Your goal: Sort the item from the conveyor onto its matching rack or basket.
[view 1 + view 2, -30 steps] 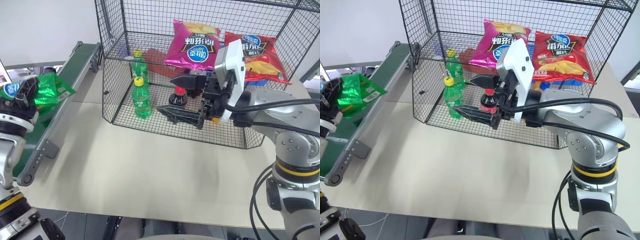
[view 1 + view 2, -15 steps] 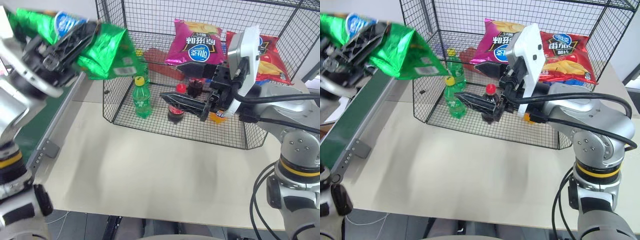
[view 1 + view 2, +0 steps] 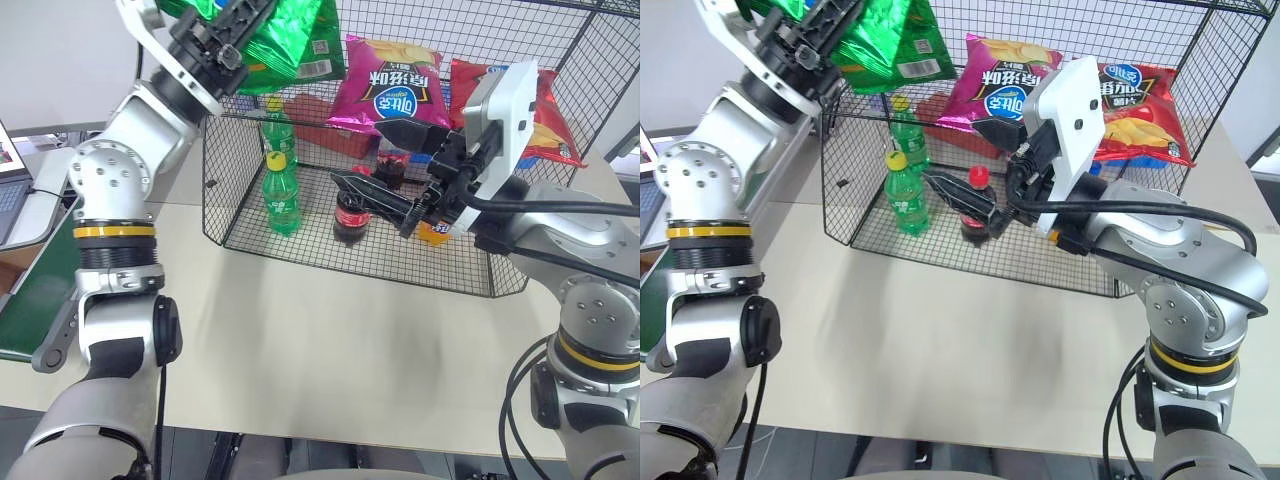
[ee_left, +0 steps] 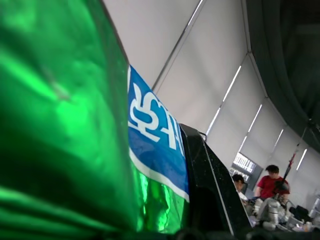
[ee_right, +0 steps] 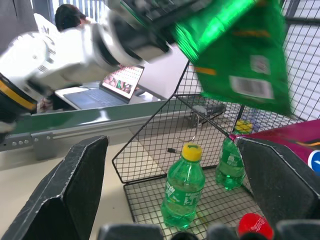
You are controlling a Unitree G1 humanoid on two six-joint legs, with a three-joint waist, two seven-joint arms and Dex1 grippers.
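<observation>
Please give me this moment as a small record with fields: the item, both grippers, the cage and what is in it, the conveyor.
item: green crisp bag, held up at the upper left corner of the cage
left gripper: shut on the green crisp bag
right gripper: open, holding nothing, in front of the cage
cage: black wire-mesh cage on the table
in cage: magenta crisp bag, red crisp bag, two green bottles, dark bottle with red cap
conveyor: at the robot's left, no item on the visible belt

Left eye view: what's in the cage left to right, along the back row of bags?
Green crisp bag held by the left claw at the wire cage's top left corner → magenta crisp bag → red crisp bag, partly behind the right claw.
</observation>
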